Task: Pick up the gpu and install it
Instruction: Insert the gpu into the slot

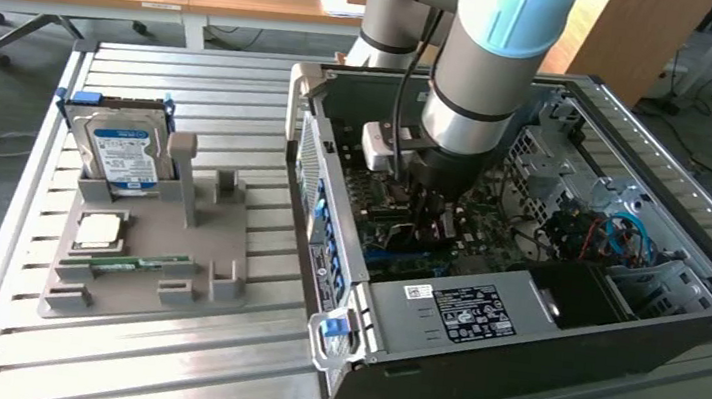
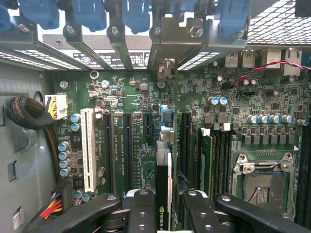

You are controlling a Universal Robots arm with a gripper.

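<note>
My gripper [image 2: 167, 206] is down inside the open computer case [image 1: 537, 376], over the green motherboard [image 2: 131, 97]. Its black fingers [image 2: 141, 208] are shut on the gpu [image 2: 164, 179], a thin card seen edge-on with a dark face and a logo near the fingers. The card stands upright along an expansion slot between the black slots. Its silvery bracket end [image 2: 167, 68] reaches toward the case's rear slot openings. In the exterior view the gripper [image 1: 438, 224] hangs from the arm low over the board, and the card is hidden behind it.
A grey holder [image 1: 210, 243] beside the case carries a blue-labelled hard drive [image 1: 123, 155], a small processor chip [image 1: 102, 229] and a narrow memory stick [image 1: 140, 263]. Inside the case are a white slot [image 2: 88, 148], a processor socket [image 2: 265, 179], a black cable bundle [image 2: 26, 112] and the power supply [image 1: 478, 314].
</note>
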